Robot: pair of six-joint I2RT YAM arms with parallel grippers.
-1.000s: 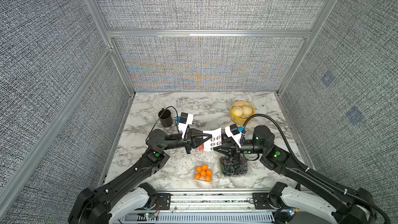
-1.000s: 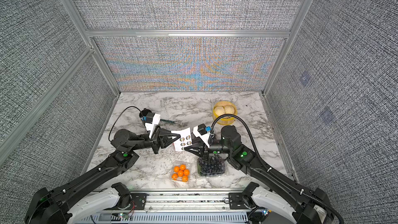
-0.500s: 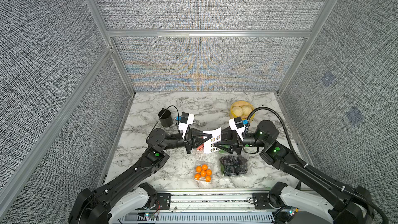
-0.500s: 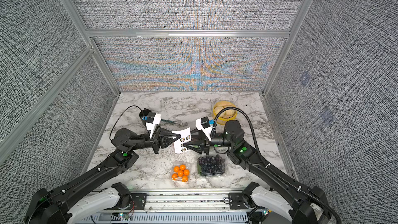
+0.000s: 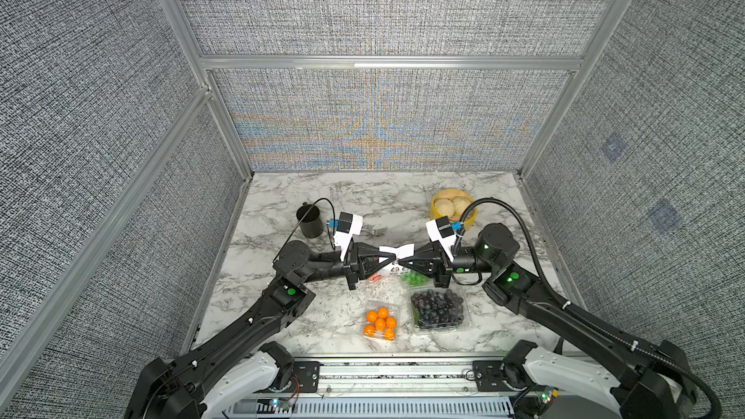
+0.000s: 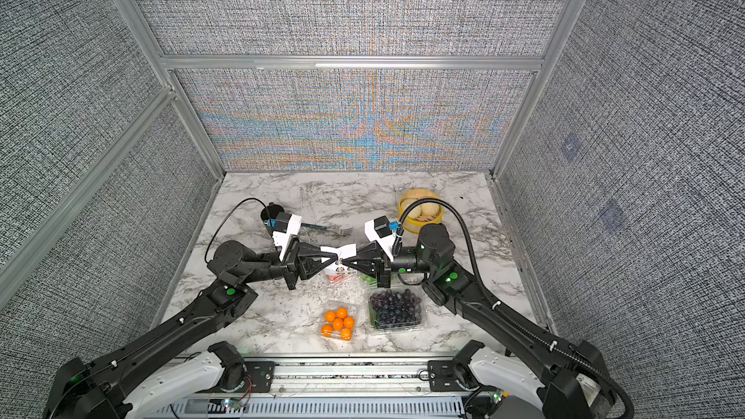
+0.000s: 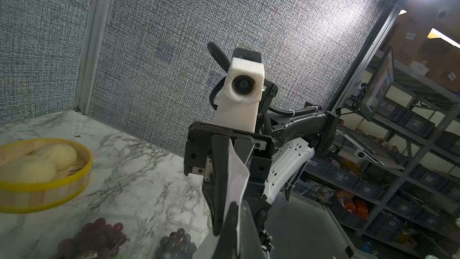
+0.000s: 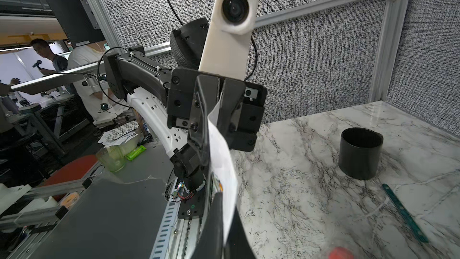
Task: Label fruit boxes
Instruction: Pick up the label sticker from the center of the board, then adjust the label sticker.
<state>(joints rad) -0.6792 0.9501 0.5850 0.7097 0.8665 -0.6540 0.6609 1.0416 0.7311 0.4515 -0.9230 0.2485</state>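
Far left, at the back: black cup [image 5: 309, 221] upright on the desk [image 5: 322, 316], fork [image 5: 377, 230] lying just right of it. Left gripper [image 5: 381, 262] reaches in level above mid-desk. Its fingers are close together around one edge of a white label sheet [image 5: 397, 252]; can't tell if it actually clamps it. Under its tip is the strawberry box [image 5: 375, 277], mostly hidden, only a bit of red shows. Nearer the front edge is the orange-ball box [image 5: 381, 322], uncovered. Right gripper [image 5: 408, 263] faces the left one tip to tip, pressed together on the sheet's other edge. The sheet hangs between them, off the desk, in both top views. Below the right gripper: red-green grape box [image 5: 413, 279], partly covered. In front of that, touching or just beside it, is the dark grape box [image 5: 439, 310]. Back right: yellow steamer [image 5: 435, 207] with pale buns, well apart from the boxes.
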